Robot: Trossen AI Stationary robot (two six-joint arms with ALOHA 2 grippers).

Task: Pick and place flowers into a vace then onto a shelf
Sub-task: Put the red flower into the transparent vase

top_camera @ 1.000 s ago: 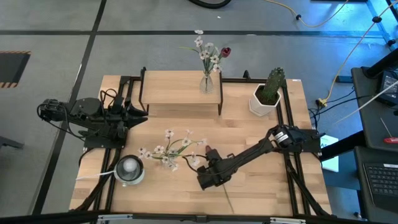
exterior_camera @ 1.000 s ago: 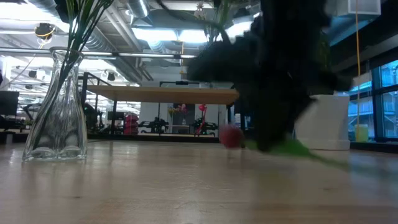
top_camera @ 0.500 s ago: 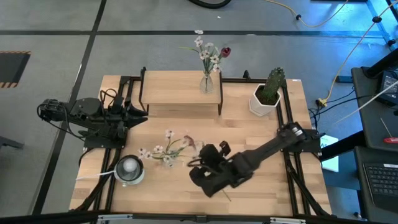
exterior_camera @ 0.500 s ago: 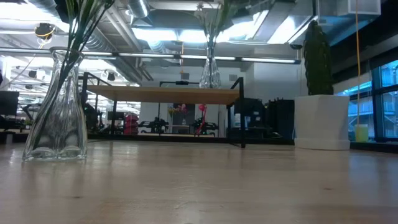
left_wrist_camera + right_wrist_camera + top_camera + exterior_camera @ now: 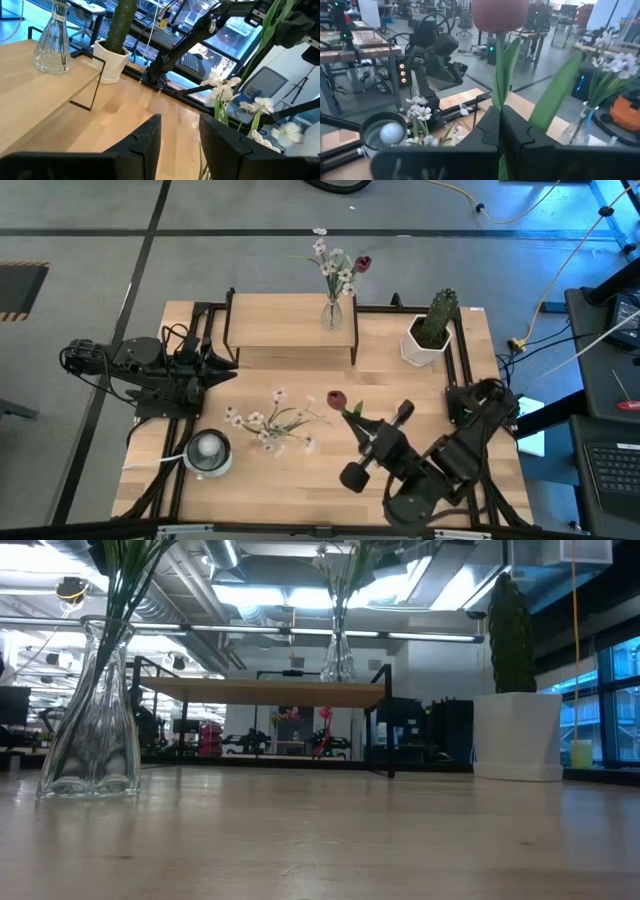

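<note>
right gripper (image 5: 350, 420) jaws pinch a thin green stem with a rounded dark red bud (image 5: 335, 398), now lifted toward 3 o'clock; left gripper (image 5: 225, 366) jaws stand apart, empty.

Centre lane: the right gripper (image 5: 362, 427) is up off the table (image 5: 420, 395), fingers clamped on a red-bud stem (image 5: 341, 404), so that arm fills the near right corner.
Left edge: the left gripper (image 5: 225, 366) sits parked with fingers parted, just beside the shelf (image 5: 270, 320) leg.
Shelf top: a vase (image 5: 333, 313) with flowers stands at its right end; the board's left part is bare.
Table middle: white blossom sprays (image 5: 268, 421) lie loose, another vase (image 5: 208, 451) near them.
Back right: cactus pot (image 5: 430, 332) blocks that corner.
</note>
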